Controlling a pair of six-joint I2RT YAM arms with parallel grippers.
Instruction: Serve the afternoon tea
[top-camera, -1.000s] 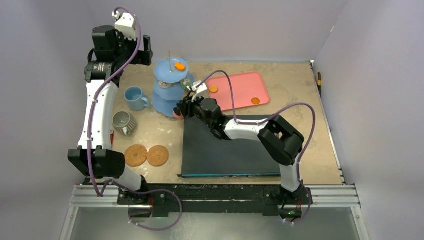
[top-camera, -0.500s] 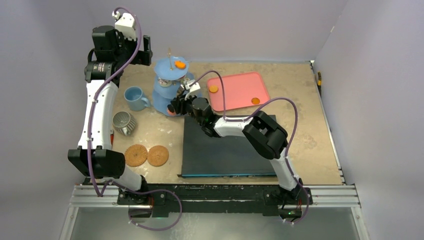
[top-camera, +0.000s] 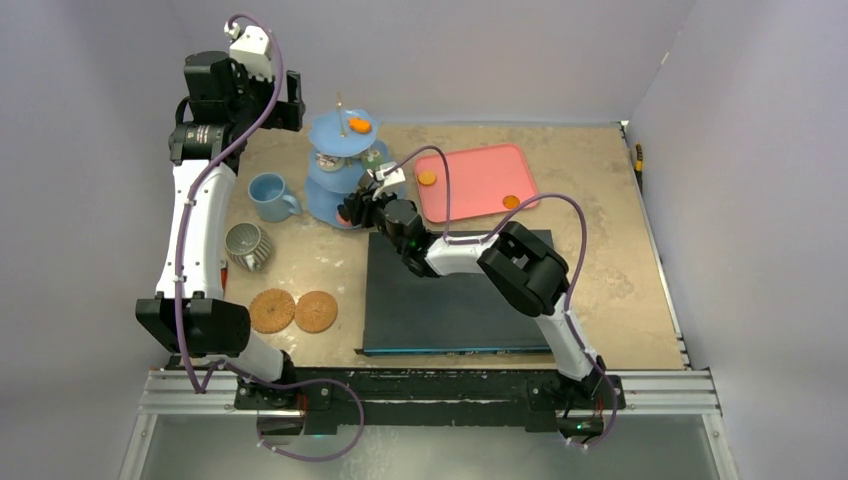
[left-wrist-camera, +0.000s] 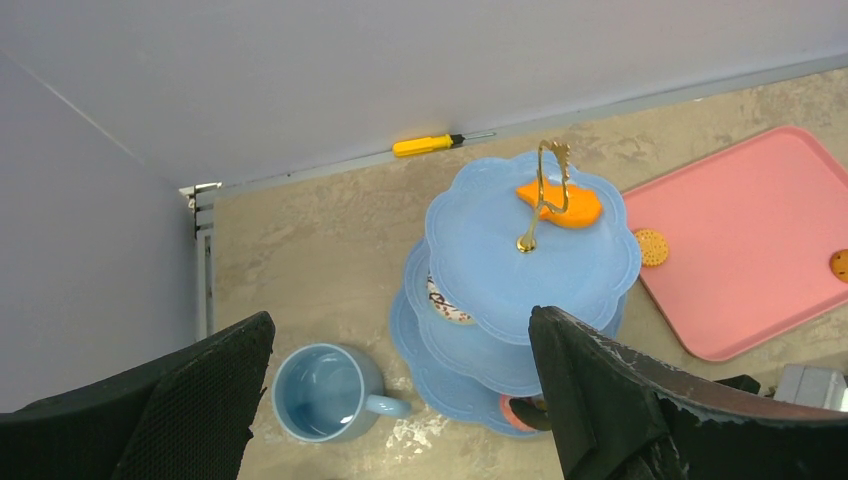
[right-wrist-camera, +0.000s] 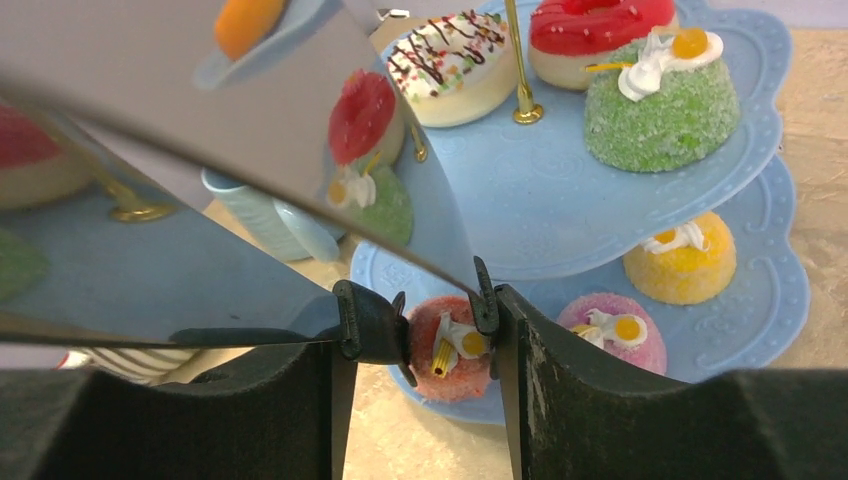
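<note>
The light-blue three-tier stand (top-camera: 338, 172) stands at the back left, with an orange cake (top-camera: 359, 125) on its top tier. My right gripper (right-wrist-camera: 425, 345) is shut on the black-tipped metal tongs (right-wrist-camera: 372, 322). The tong tips sit on either side of a red cake (right-wrist-camera: 450, 352) that rests at the edge of the bottom tier. A pink cake (right-wrist-camera: 615, 330) and a yellow cake (right-wrist-camera: 680, 265) share that tier. Green (right-wrist-camera: 660, 110), red-topped (right-wrist-camera: 590, 35) and drizzled white (right-wrist-camera: 450, 65) cakes sit on the middle tier. My left gripper (left-wrist-camera: 400, 330) hangs open high above the light-blue mug (left-wrist-camera: 325, 390).
A pink tray (top-camera: 480, 165) right of the stand holds two small orange biscuits (top-camera: 427, 178). A black mat (top-camera: 450, 295) lies under my right arm. A striped cup (top-camera: 247, 247) and two round wafers (top-camera: 272, 310) lie front left. A yellow screwdriver (left-wrist-camera: 430, 145) lies by the back wall.
My right arm has reached further left towards the stand, carrying the red cake in the tongs onto the bottom tier. The left arm has not moved.
</note>
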